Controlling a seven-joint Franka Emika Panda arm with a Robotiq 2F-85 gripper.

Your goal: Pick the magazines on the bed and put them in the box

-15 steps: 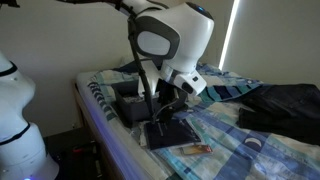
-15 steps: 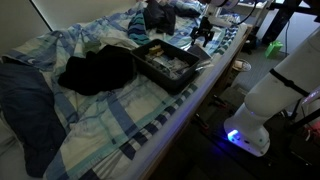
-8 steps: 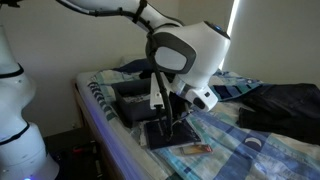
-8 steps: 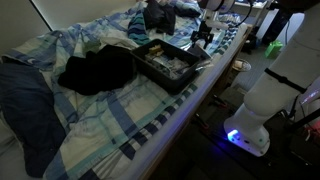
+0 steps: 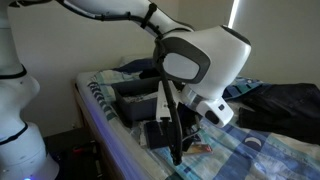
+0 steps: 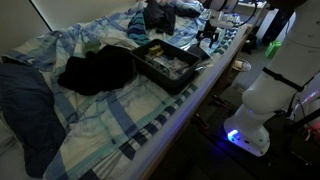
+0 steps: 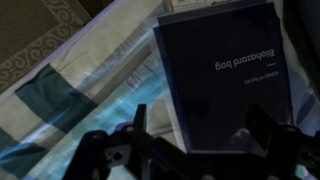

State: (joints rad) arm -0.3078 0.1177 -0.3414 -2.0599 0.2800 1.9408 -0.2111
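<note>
The navy magazine [image 7: 225, 70] lies flat on the checked bed [image 7: 70, 90], on the right in the wrist view. My gripper [image 7: 200, 135] is open just above it, one finger on each side of its near edge. In an exterior view the gripper [image 5: 177, 145] hangs low over the navy magazine [image 5: 157, 133], with the orange-tan magazine [image 5: 203, 148] beside it on the bed [image 5: 235, 150]. The dark shallow box [image 5: 125, 112] stands behind them. In the exterior view from the bed's far end, the box [image 6: 170, 82] holds some items and the gripper [image 6: 208, 36] is beyond it.
A dark bulky cloth bundle [image 6: 95, 70] lies beside the box, and another dark cloth [image 5: 285, 105] lies on the bed's far part. The striped bed edge [image 5: 95, 105] drops to the floor. The robot's white base [image 6: 255, 105] stands beside the bed.
The arm has swung along the bed and come lower, so the open gripper now sits right over the navy magazine. The magazines and box have not moved.
</note>
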